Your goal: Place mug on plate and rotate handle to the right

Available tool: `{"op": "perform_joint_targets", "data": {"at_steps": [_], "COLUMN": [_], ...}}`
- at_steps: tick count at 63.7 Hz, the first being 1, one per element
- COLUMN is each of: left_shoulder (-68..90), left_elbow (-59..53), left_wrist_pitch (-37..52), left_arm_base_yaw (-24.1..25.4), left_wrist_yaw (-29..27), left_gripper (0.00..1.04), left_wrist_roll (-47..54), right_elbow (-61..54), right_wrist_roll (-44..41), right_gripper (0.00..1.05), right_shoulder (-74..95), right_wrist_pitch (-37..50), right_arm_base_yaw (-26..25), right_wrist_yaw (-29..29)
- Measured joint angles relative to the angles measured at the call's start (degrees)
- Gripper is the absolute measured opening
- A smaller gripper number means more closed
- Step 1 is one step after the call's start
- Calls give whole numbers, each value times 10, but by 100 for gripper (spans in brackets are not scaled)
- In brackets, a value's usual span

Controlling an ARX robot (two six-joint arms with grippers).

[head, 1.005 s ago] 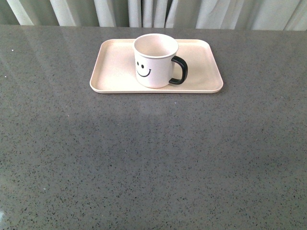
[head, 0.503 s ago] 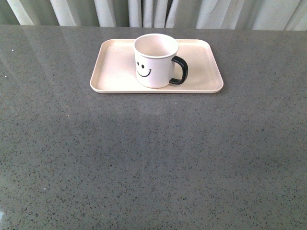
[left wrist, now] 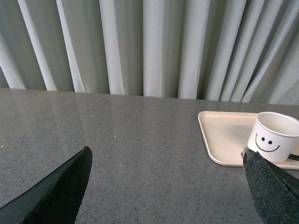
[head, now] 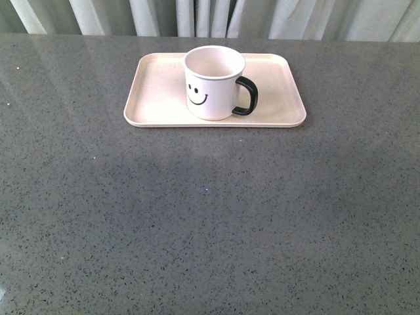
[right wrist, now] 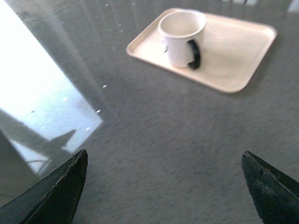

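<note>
1. Mug (head: 214, 85): upright on the plate (head: 157, 98), about midway along it and close to its near rim. The smiley face is turned toward the front camera.
2. Handle (head: 246, 96): points toward the plate's right end.
3. Plate: lies flat on the grey speckled worktop (head: 210, 216), with a pale curtain (head: 197, 16) behind it.
4. Left claw (left wrist: 165, 150): jaws spread wide, nothing held, well apart from the plate.
5. Right claw (right wrist: 163, 153): jaws spread wide, nothing held, well apart from the plate.
</note>
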Motion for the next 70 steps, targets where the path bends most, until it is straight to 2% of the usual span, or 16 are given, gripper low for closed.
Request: {"op": "perform_joint_targets", "data": {"at_steps": [8,13,17,24,33,53,70], "left_shoulder": [0,0,0,0,0,0,0], "left_elbow": [0,0,0,0,0,0,0], "left_wrist_pitch": [0,0,0,0,0,0,0], "left_arm_base_yaw": [0,0,0,0,0,0,0], "left_wrist_yaw": [0,0,0,0,0,0,0], "left_gripper": [96,96,96,96,96,96,96], "left_wrist_roll": [0,0,0,0,0,0,0], "right_elbow": [50,88,134,199,283,468,564], "right_wrist_roll": [11,16,32,62,110,182,206], "right_gripper": [96,96,96,96,96,96,96], "right_shoulder": [108,202,276,370,467,640,708], "right_wrist_pitch": [116,210,228,232,209,116,74], "right_arm_base_yaw": [39,104,154,201,228,263,277], "right_wrist_yaw": [60,136,192,255,302,352,380]}}
